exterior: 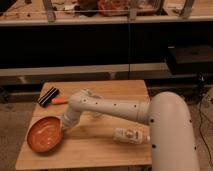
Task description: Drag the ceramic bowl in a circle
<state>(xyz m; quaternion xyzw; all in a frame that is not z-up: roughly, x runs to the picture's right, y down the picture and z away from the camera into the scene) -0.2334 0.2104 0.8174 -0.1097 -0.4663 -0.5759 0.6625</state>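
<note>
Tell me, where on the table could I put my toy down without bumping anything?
The far right part of the wooden table is bare, and so is the front strip between the ceramic bowl and the white bottle. The left side is crowded: bowl, gripper at its rim, black brush and orange piece.

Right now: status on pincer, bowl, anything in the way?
Pincer down at the ceramic bowl's right rim, near the table's front-left corner. White bottle lying in front of the arm; black brush and orange piece behind.
</note>
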